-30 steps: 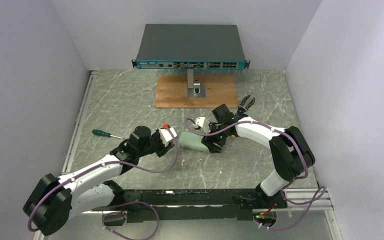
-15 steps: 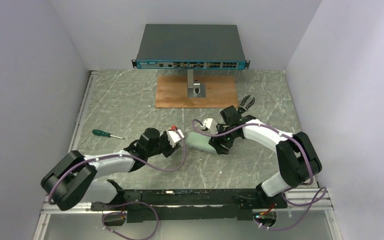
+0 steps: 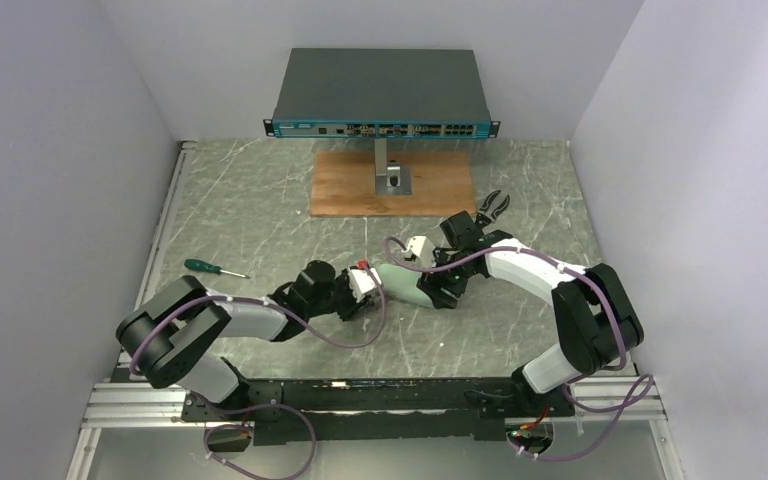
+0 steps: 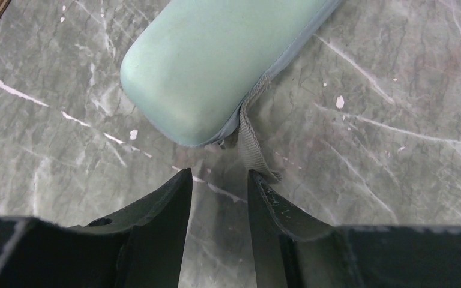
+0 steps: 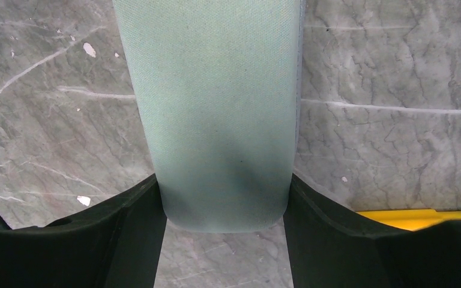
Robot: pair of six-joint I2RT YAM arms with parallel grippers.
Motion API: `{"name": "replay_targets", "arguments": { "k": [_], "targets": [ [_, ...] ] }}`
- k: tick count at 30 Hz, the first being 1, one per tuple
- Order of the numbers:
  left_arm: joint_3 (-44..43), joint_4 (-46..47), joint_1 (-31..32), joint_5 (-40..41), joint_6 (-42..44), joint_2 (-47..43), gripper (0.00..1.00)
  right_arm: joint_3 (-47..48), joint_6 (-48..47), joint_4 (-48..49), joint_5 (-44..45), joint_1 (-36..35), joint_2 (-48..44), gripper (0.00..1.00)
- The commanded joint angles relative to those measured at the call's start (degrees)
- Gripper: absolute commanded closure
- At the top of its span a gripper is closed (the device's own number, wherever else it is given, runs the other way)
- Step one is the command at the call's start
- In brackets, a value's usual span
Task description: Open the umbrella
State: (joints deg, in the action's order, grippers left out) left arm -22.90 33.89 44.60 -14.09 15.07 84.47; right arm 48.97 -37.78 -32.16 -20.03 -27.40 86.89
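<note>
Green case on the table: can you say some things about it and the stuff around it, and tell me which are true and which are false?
1. The right gripper has one finger on each side of the green case. True.
2. The left gripper is squeezing the grey strap. False: its jaws stand apart with nothing between them, and the strap lies on the table by one fingertip.
3. The screwdriver lies on the wooden board. False: it lies on the bare table, far off to the left.
4. The grey strap comes out of the end of the case that faces the left gripper. True.
</note>
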Motion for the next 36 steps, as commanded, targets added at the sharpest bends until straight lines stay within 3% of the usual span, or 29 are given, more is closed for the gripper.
{"name": "replay_targets", "arguments": {
  "k": [1,9,13,16,18,24,36],
  "targets": [
    [-3.31,5.51,0.9,0.53,-3.33,3.04,0.55,-0.35,1.73,-1.87,-0.61,0.15,0.2,0.52],
    [-6.47,8.51,0.97,1.88,-4.85,8.67,0.58,-0.28,2.01,-2.1,-1.82,0.16,0.4,0.52],
    [-7.35,8.41,0.97,2.77,-7.03,9.19,0.65,-0.03,1.51,-2.12,-1.77,0.23,0.76,0.55],
    [-7.9,5.13,0.81,5.15,-8.89,8.39,0.81,-0.38,0.55,-2.36,-1.34,0.15,0.78,0.61],
    [-7.82,3.15,0.66,5.68,-9.62,7.54,1.0,-0.73,-0.41,-2.69,-1.08,0.31,0.84,0.63],
    [-6.9,-1.33,-2.6,6.34,-10.44,4.97,1.0,-2.97,-8.27,-3.16,-0.45,1.9,-1.15,0.69],
    [-8.53,0.55,-4.73,-6.57,1.71,5.58,1.0,-2.47,-33.49,-4.13,-1.0,0.55,-1.21,0.7]
  ]
}}
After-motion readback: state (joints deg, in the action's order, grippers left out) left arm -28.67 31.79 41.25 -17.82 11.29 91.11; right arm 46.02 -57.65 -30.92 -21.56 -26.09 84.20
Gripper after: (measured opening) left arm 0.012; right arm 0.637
